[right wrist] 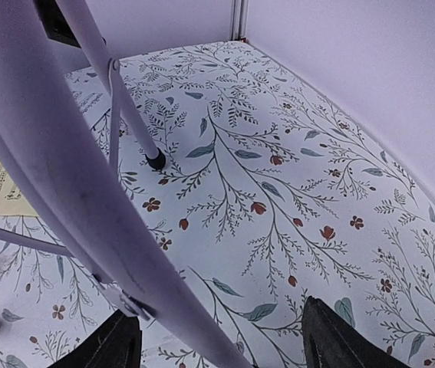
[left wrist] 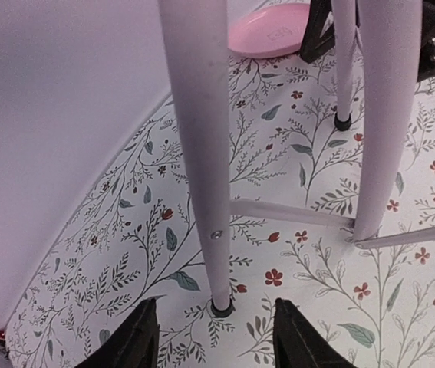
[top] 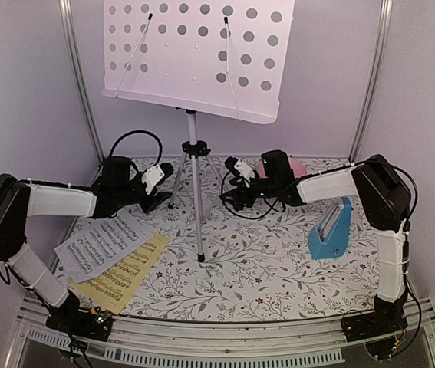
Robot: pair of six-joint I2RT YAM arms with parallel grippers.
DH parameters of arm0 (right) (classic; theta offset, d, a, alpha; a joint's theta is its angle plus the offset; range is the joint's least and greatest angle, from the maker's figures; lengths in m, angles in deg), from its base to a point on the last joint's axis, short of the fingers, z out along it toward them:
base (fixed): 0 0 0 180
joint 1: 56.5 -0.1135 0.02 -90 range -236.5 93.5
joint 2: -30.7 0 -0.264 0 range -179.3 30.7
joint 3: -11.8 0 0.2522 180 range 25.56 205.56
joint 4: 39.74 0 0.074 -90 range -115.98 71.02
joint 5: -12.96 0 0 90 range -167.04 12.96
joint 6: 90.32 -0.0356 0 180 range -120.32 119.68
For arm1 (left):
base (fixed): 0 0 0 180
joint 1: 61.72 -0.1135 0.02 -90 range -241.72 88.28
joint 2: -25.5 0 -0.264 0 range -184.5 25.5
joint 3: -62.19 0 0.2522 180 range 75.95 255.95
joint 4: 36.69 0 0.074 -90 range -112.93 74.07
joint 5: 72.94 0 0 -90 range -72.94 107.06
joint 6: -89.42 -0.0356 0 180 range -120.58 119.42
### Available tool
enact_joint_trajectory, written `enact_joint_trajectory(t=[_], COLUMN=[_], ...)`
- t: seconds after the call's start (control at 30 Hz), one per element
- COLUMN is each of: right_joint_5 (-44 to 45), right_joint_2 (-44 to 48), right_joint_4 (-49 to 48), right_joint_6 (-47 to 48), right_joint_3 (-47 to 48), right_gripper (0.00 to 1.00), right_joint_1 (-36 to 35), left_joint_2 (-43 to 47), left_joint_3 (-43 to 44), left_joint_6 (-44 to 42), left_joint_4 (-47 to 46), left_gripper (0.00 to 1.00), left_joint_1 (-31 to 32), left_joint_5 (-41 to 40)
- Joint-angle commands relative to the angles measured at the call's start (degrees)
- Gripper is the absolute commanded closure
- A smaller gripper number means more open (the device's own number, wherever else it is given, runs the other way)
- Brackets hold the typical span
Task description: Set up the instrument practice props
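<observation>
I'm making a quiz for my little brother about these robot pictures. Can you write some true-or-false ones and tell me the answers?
1. The stand is standing upright on the table. True.
2. The white sheet is up on the stand. False: it lies on the table, partly on top of the yellow sheet.
3. The metronome is blue. True.
4. The left gripper is holding the yellow sheet. False: it is open and holds nothing.
5. The right gripper is open. True.
</observation>
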Motion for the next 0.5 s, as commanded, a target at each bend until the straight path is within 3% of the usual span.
enact_joint_trajectory(t=[0.0,0.3,0.47], right_joint_5=[0.1,1.5,3.6], right_joint_2=[-2.9,-4.8,-6.1], right_joint_4=[3.9,6.7,7.0], right_joint_6=[2.9,6.1,6.9], right_joint_3=[3.6,6.0,7.9], right_gripper=[0.29,0.37,0.47], right_joint_1=[-0.1,-0.1,-0.1], left_joint_2=[-3.2,-11.0,-13.9], left_joint_3=[3.4,9.1,11.5], left_joint_6=[-7.2,-9.7,-10.2], left_joint_4=[-0.3,-1.7,-1.9], left_gripper=[0.48,0.48,0.58], left_joint_1=[-1.7,-1.7,-1.6], left_joint_5=[6.6,7.9,7.7])
